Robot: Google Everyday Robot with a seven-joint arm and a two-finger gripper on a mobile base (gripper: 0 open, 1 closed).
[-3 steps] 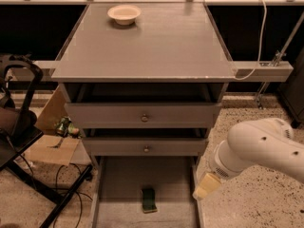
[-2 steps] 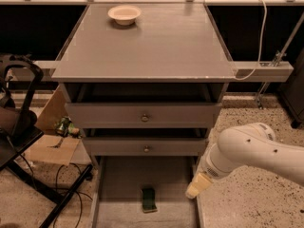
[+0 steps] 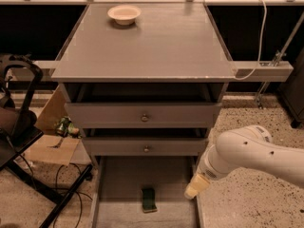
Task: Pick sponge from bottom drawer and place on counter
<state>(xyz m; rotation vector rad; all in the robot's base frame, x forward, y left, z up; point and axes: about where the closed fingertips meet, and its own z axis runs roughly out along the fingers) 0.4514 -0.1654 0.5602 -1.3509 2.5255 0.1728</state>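
Shows sponge (image 3: 149, 199) lying on bottom drawer (image 3: 122, 184) floor, pulled out beneath counter (image 3: 147, 49) front edge, about mid-width. Puts gripper (image 3: 195, 187) at drawer's right rail, near sponge, not touching; cannot tell its grip. Notes bowl (image 3: 124, 14) near counter's far-left corner.

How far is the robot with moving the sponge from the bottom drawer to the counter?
Done: the bottom drawer stands pulled out. In hand: the gripper hangs over the drawer's right rail, beside the sponge and apart from it. Left: grasping the sponge, lifting it and placing it on the counter, where a bowl sits.
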